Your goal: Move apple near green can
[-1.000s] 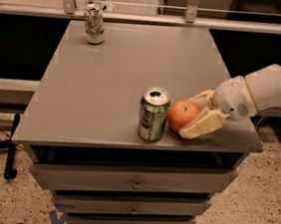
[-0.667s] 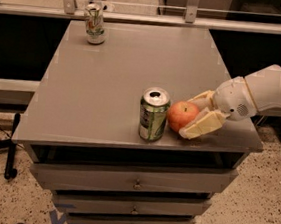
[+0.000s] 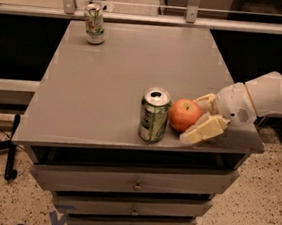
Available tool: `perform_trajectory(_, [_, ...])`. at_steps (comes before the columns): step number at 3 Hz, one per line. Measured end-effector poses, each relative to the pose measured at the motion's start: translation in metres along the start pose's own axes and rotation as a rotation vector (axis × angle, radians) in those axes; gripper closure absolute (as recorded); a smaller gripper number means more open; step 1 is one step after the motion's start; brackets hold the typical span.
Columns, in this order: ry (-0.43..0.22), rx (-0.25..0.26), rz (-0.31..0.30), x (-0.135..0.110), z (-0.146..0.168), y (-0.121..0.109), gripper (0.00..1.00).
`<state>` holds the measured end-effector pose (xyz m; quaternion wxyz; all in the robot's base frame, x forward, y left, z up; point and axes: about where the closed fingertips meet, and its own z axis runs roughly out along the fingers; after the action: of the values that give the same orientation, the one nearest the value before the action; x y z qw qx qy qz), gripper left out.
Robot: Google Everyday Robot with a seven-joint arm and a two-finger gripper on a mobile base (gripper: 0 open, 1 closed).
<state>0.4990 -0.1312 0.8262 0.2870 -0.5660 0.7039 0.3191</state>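
Where the table (image 3: 109, 81) nears its front-right corner, the apple (image 3: 182, 114) sits just beside the green can (image 3: 154, 115); the gripper (image 3: 193, 118) flanks the apple, open, not gripping it.

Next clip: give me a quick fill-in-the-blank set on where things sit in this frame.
1. Seen from the camera, the round red-orange apple rests just ___ of the green soda can.
2. The green soda can stands ___ near the grey table's front edge.
3. The slim white-silver can stands at the table's far ___ corner.
4. The robot's gripper is at the ___, reaching in from the right.
Missing: right; upright; left; apple.
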Motion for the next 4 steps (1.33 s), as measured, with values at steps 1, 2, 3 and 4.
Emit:
perform_trajectory(1, [-0.006, -0.006, 0.008, 0.001, 0.001, 0.001, 0.0])
perform_trajectory(2, [0.012, 0.026, 0.003, -0.003, -0.021, 0.002, 0.0])
perform_trajectory(3, [0.017, 0.14, -0.066, -0.017, -0.084, 0.002, 0.0])
perform_trajectory(4, [-0.018, 0.286, -0.179, -0.045, -0.158, 0.004, 0.0])
